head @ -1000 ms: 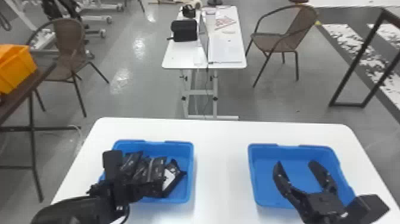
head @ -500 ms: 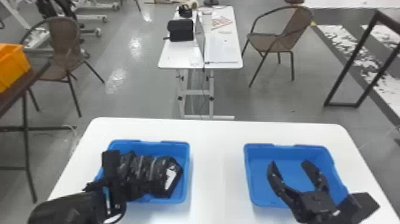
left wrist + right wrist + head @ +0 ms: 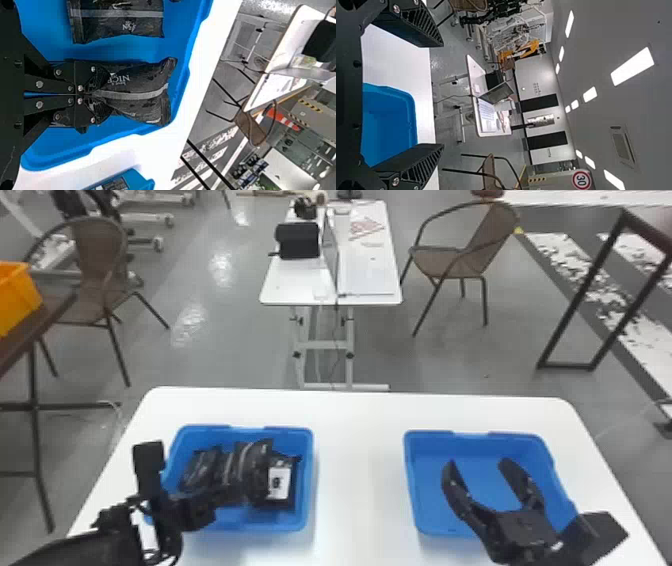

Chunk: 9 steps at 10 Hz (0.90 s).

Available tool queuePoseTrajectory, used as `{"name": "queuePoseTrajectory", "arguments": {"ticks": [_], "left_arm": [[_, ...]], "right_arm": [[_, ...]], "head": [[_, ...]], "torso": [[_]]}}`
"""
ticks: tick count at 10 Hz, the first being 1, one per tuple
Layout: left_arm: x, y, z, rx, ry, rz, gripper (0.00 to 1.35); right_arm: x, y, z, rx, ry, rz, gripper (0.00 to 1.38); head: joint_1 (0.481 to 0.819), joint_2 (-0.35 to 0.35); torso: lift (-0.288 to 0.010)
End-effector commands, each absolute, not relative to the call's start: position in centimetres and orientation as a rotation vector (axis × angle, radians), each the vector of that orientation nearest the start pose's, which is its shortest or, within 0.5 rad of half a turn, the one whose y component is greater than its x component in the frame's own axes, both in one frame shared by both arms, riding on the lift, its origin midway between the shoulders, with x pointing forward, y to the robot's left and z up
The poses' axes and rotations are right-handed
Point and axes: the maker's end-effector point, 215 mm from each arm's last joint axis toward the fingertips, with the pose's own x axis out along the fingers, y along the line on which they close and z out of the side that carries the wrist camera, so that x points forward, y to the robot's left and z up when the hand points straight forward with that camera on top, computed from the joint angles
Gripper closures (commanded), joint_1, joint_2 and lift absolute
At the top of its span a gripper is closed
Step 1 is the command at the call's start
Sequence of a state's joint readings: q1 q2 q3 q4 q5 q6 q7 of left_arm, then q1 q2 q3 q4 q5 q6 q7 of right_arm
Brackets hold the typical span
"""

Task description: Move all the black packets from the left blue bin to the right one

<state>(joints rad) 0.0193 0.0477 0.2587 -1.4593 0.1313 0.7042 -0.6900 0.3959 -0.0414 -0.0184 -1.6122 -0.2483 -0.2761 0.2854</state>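
In the head view my left gripper point(image 3: 235, 495) reaches low into the left blue bin point(image 3: 309, 470), among black packets point(image 3: 202, 470); one at the right has a white label. The left wrist view has my left gripper point(image 3: 97, 94) shut on the near end of a black packet point(image 3: 138, 75), pinching it along its grey seam. A second packet point(image 3: 115, 29) lies beside it, apart. My right gripper point(image 3: 477, 465) stands open over the right blue bin point(image 3: 409, 480), nothing between its fingers; in the right wrist view this gripper point(image 3: 442, 95) is likewise spread.
Both bins rest on a white table point(image 3: 360, 460), with bare tabletop between them. Beyond it stand another white table point(image 3: 285, 285) with a laptop and a black case, and chairs point(image 3: 465, 260). An orange crate point(image 3: 20, 295) is at the far left.
The head view has shifted slightly. Relative to the bins, my left arm's wrist has moved left, uncovering more of the packets. My right gripper has drifted a little left over its bin.
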Motion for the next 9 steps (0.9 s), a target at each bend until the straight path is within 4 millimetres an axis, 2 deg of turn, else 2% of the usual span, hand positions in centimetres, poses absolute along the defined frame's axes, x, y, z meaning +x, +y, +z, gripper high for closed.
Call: {"name": "queuePoseTrajectory", "arguments": {"ticks": [1, 3, 4, 7, 9], "left_arm": [[47.0, 22.4, -51.7, -0.456, 0.634, -0.472, 1.21], [47.9, 20.1, -46.9, -0.383, 0.487, -0.677, 1.21], [48.4, 18.8, -45.7, -0.312, 0.467, -0.755, 1.21], [49.8, 11.9, -43.7, -0.226, 0.433, -1.005, 1.21], [50.7, 6.8, -43.2, -0.207, 0.431, -1.121, 1.21]], "right_arm": [[44.3, -20.7, -43.1, 0.205, 0.047, 0.209, 0.12], [45.4, -19.3, -42.1, 0.231, 0.022, 0.263, 0.12], [46.3, -18.1, -41.1, 0.248, 0.0, 0.315, 0.11], [48.9, -13.4, -38.9, 0.287, -0.021, 0.504, 0.11], [50.1, -10.1, -38.1, 0.304, -0.002, 0.636, 0.11]], "head": [[0.695, 0.011], [0.695, 0.009], [0.695, 0.006], [0.695, -0.003], [0.695, -0.017]], "torso": [[0.0], [0.0], [0.0], [0.0], [0.0]]}}
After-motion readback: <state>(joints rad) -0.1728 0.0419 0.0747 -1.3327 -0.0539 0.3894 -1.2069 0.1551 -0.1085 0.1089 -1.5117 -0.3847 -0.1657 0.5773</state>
